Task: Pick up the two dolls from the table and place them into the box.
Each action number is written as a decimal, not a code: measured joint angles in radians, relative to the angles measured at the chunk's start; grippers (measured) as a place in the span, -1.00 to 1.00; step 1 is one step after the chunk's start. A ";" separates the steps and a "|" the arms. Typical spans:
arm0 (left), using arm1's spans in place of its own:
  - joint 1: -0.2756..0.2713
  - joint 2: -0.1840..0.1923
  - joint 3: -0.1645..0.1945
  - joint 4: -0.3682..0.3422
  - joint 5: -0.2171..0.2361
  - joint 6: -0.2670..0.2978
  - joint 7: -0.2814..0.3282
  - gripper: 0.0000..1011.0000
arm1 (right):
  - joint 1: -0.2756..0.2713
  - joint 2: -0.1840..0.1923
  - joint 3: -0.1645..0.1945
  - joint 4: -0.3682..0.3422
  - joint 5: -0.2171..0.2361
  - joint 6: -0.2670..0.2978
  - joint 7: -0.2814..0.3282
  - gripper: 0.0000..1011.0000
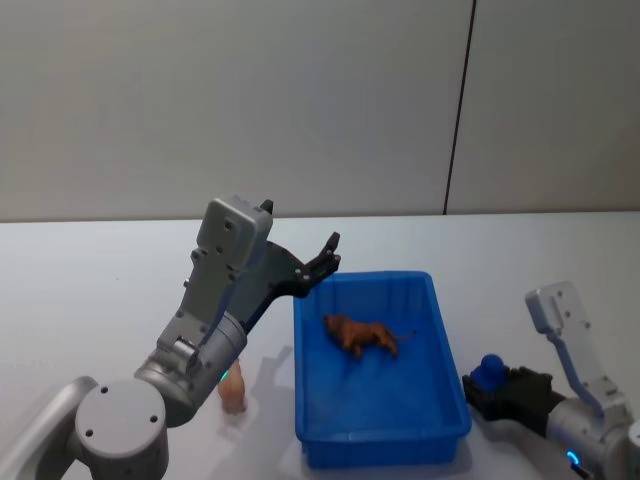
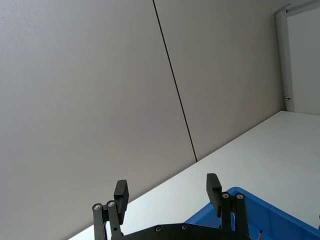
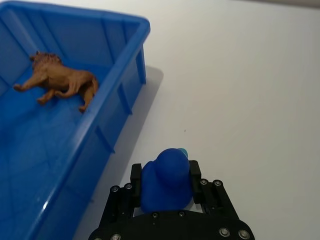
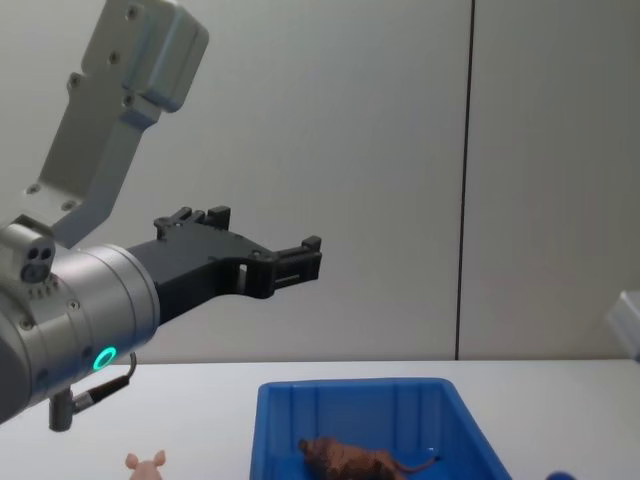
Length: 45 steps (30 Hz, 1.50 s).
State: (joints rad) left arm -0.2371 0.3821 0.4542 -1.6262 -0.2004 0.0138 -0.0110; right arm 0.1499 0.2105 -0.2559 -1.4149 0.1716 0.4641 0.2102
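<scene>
The brown doll (image 1: 360, 336) (image 3: 62, 80) (image 4: 352, 461) lies on its side inside the blue box (image 1: 378, 405) (image 3: 126, 75) (image 4: 350, 385) (image 2: 265, 214). On the table left of the box stands the pale pink doll (image 1: 232, 393) (image 4: 148, 463), partly hidden by my left arm. My left gripper (image 1: 329, 254) (image 2: 167, 193) (image 4: 307, 259) hangs open and empty, raised high over the box's far left corner. Low beside the box's right wall, my right gripper (image 1: 492, 388) (image 3: 165, 171) is closing on a rounded blue toy (image 3: 166, 181) (image 1: 490, 372).
The white table (image 1: 90, 290) runs bare to the far wall on both sides of the box. My left forearm (image 1: 215, 300) stretches over the table left of the box, above the pink doll.
</scene>
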 joint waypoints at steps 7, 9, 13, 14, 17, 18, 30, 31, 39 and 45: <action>0.000 0.000 0.000 0.000 0.000 0.000 0.000 0.98 | -0.010 0.007 0.001 -0.036 -0.028 -0.045 -0.018 0.00; 0.000 0.000 0.000 0.000 0.000 0.000 0.000 0.98 | -0.014 0.010 0.001 -0.050 -0.038 -0.060 -0.023 -0.02; 0.000 0.000 0.000 0.000 0.000 0.000 0.000 0.98 | -0.018 0.014 0.001 -0.077 -0.057 -0.088 -0.030 -0.07; 0.000 0.000 0.000 0.000 0.000 0.000 0.000 0.98 | -0.019 0.014 0.001 -0.084 -0.061 -0.093 -0.031 -0.08; 0.000 0.000 0.000 0.000 0.000 0.000 0.000 0.98 | -0.021 0.016 0.000 -0.107 -0.074 -0.115 -0.032 -0.11; 0.000 0.000 0.000 0.000 0.000 0.000 0.000 0.98 | -0.021 0.016 0.000 -0.112 -0.077 -0.120 -0.032 -0.11; 0.000 0.000 0.000 0.000 0.000 0.000 0.000 0.98 | 0.002 0.008 -0.014 -0.164 -0.103 -0.166 0.048 -0.24; 0.000 0.000 0.000 0.000 0.000 0.000 0.000 0.98 | 0.005 0.006 -0.015 -0.164 -0.103 -0.166 0.058 -0.25; 0.000 0.000 0.000 0.000 0.000 0.000 0.000 0.98 | 0.040 -0.012 -0.028 -0.148 -0.093 -0.133 0.145 -0.33; 0.000 0.000 0.000 0.000 0.000 0.000 0.000 0.98 | 0.071 -0.031 -0.040 -0.115 -0.081 -0.086 0.211 -0.41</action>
State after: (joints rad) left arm -0.2371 0.3821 0.4543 -1.6262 -0.2004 0.0139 -0.0110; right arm 0.2204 0.1798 -0.2956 -1.5297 0.0909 0.3781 0.4208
